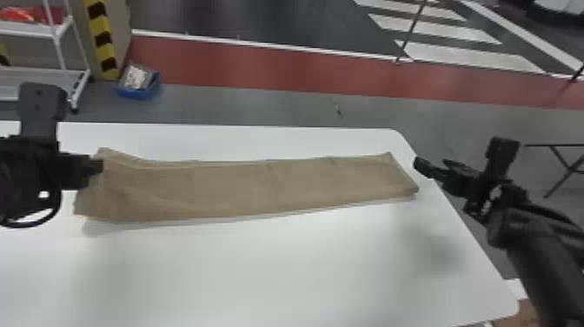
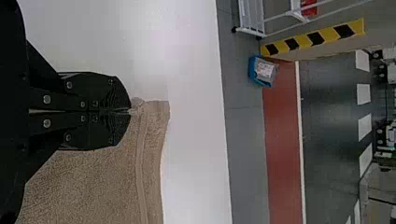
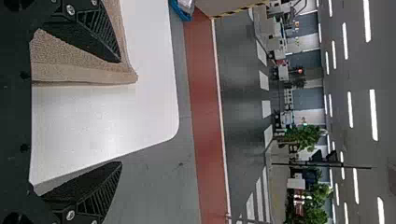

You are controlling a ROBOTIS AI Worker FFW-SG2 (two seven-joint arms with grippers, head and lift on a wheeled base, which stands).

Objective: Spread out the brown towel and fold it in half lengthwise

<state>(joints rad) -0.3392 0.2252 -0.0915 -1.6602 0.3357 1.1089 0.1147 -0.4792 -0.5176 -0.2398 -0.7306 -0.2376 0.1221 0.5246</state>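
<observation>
The brown towel [image 1: 243, 187] lies as a long folded strip across the white table, its left end somewhat rumpled. At that end is my left gripper [image 1: 97, 166]; in the left wrist view, the left gripper [image 2: 130, 112] is shut on the edge of the towel [image 2: 98, 182] near a corner. Beyond the towel's right end, over the table's right edge, my right gripper [image 1: 428, 164] is held apart from the cloth. In the right wrist view, the right gripper [image 3: 120, 113] stands wide open, with the towel [image 3: 79, 70] close to one finger.
The white table [image 1: 278, 269] has its right edge under the right arm. On the floor behind stand a blue bin [image 1: 138, 89] and a white rack [image 1: 56, 35] beside a yellow-and-black striped post [image 1: 102, 39]. A dark-legged stand [image 1: 560, 163] is at the right.
</observation>
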